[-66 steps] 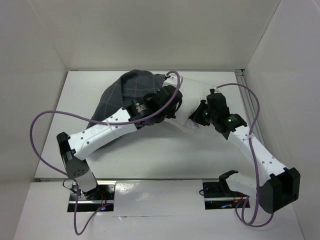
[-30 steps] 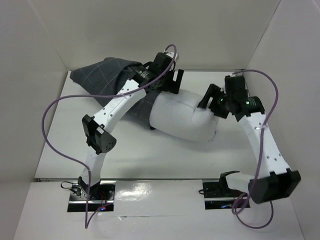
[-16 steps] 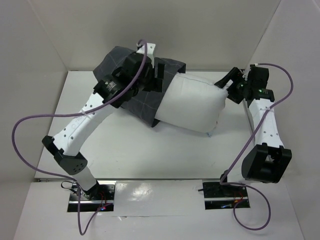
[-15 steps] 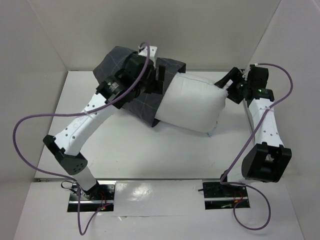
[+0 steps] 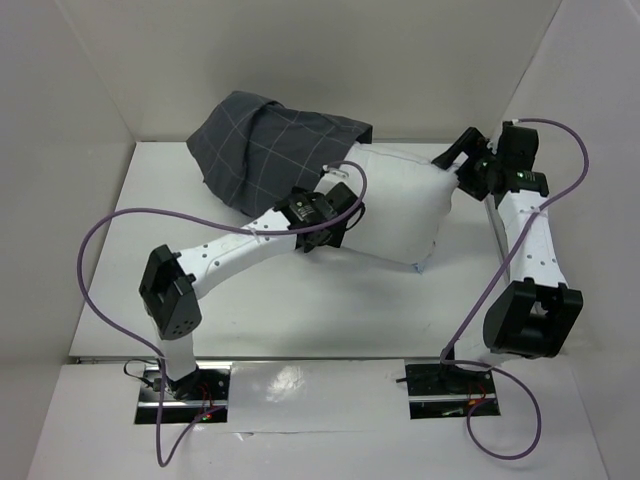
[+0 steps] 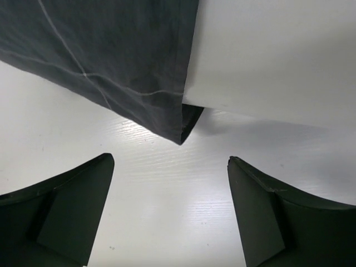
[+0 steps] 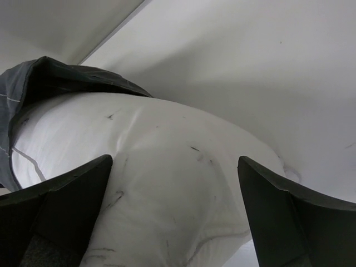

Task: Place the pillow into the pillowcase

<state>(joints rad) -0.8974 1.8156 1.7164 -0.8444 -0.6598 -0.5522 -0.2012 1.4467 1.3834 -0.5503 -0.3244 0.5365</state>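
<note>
Lying partly inside pillowcase (image 5: 260, 140), pillow (image 5: 395, 205) end exposed | left jaws apart, empty | right jaws apart, empty

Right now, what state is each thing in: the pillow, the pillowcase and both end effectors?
Pillow: lying flat, left end inside the pillowcase, right part bare.
Pillowcase: wrinkled, pulled partway over the pillow's left end.
Left end effector: open, holding nothing, by the pillowcase's near corner.
Right end effector: open, facing the pillow's bare right end, not gripping it.
</note>
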